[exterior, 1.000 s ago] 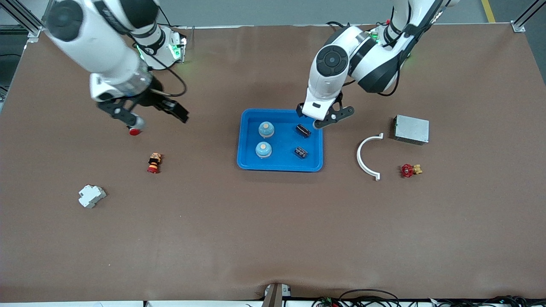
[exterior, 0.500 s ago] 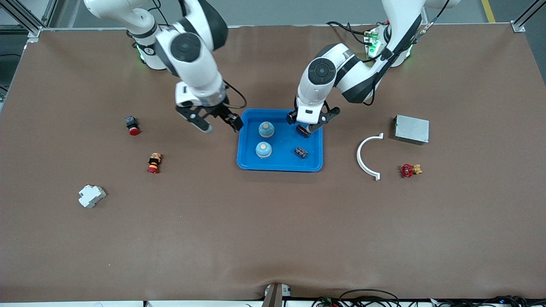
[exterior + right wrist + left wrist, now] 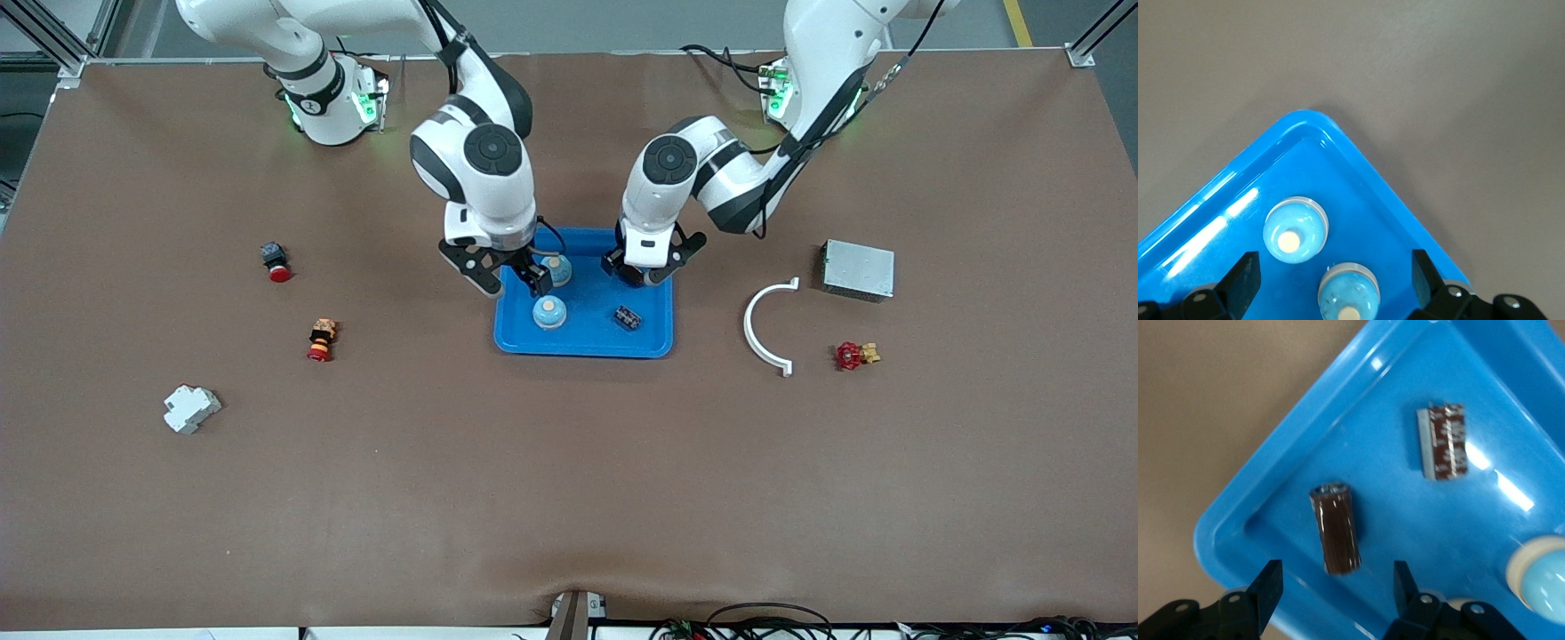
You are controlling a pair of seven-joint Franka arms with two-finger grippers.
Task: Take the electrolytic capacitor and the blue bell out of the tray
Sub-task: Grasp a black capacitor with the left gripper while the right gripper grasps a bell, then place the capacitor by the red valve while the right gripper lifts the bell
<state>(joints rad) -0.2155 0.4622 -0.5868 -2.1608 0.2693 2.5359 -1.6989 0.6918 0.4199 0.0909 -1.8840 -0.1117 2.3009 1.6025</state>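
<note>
A blue tray holds two light-blue bells and two dark capacitors. My right gripper is open and low over the bell that lies farther from the front camera. In the right wrist view that gripper has a bell between its open fingers and a second bell beside it. The nearer bell is free. My left gripper is open over the farther capacitor, which lies just ahead of its fingertips. The second capacitor also shows in the left wrist view.
Toward the right arm's end lie a red push button, a red-and-yellow button and a white breaker. Toward the left arm's end lie a white curved clamp, a metal box and a red valve.
My right arm has swung from over the red push button to the tray and now hangs over a bell. My left gripper has shifted over the farther capacitor.
</note>
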